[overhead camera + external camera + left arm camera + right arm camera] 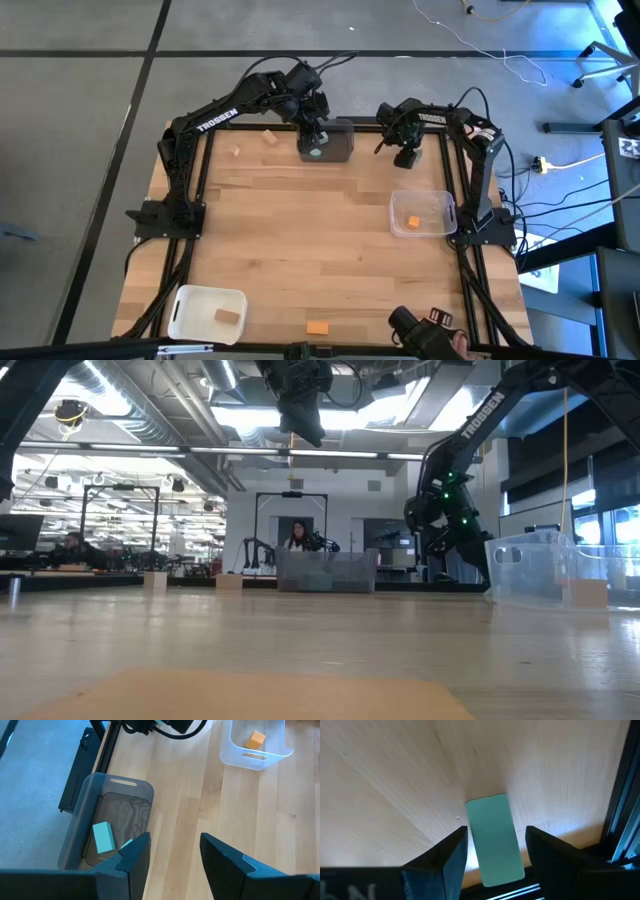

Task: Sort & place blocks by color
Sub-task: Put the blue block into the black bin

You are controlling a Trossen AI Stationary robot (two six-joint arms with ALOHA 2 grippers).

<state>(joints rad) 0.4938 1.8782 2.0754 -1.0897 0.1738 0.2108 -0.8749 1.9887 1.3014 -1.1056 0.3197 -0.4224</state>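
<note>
Lengthwise between open jaws — teal block [495, 840]

teal block [495, 840] | dark grey bin [112, 820] | orange block [255, 740] | clear bin [255, 745]

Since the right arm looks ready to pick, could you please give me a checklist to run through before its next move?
1. Right claw open: ok, fingers spread.
2. Teal block centred between its fingers: ok, lying flat on the table with a gap on each side.
3. Teal block already gripped: not ok, neither finger touches it.
4. Dark grey bin is the teal destination: ok, a teal block already lies inside.
5. Path to that bin free: not ok, the open left claw hovers over its edge.
6. Orange stays separate: ok, an orange block sits in the clear bin.
</note>
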